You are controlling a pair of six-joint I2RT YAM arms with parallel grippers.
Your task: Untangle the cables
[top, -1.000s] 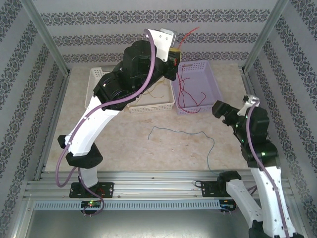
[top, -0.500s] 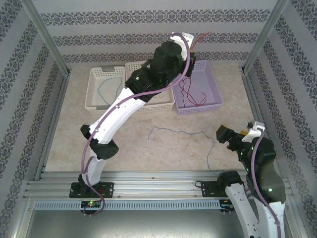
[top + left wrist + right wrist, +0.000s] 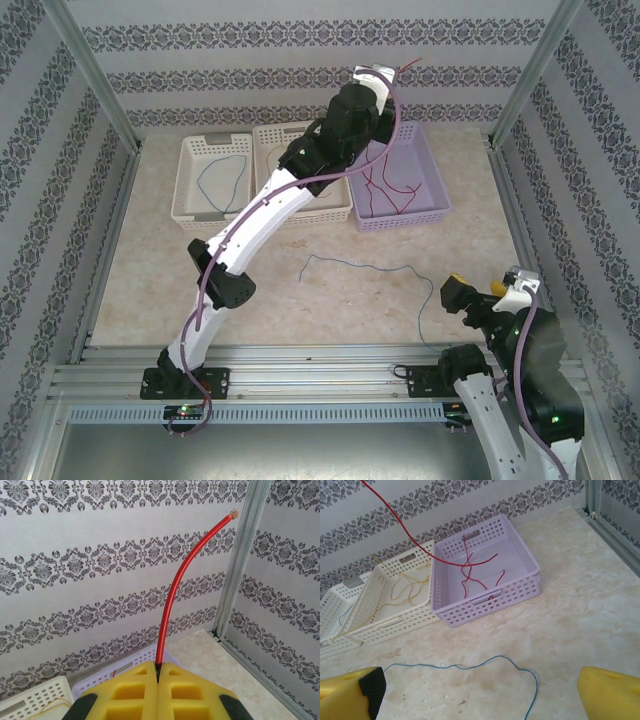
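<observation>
Right pincer (image 3: 480,695) retreated, apart; left pincer (image 3: 157,672) clamped on red cable (image 3: 172,600) over lilac basket (image 3: 510,592); blue cable (image 3: 440,666) loose

The lilac basket (image 3: 510,592) is smooth plastic, the tabletop (image 3: 580,620) sleek and marbled, left end effector (image 3: 157,675) pads (image 3: 127,692) matt.

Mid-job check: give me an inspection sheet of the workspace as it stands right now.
Surface: marbled table, three baskets along its far side.
Job's things: loose blue wire on the table; second blue wire in left white basket; yellow wires in middle white basket; red wires in lilac basket.
Clutter: nothing seen.
Grippers: left gripper shut on held red wire, which trails into the lilac basket; right gripper open, empty, near the loose blue wire.
Cables: lilac arm cables along both arms.
Surroundings: patterned walls, frame posts.
</observation>
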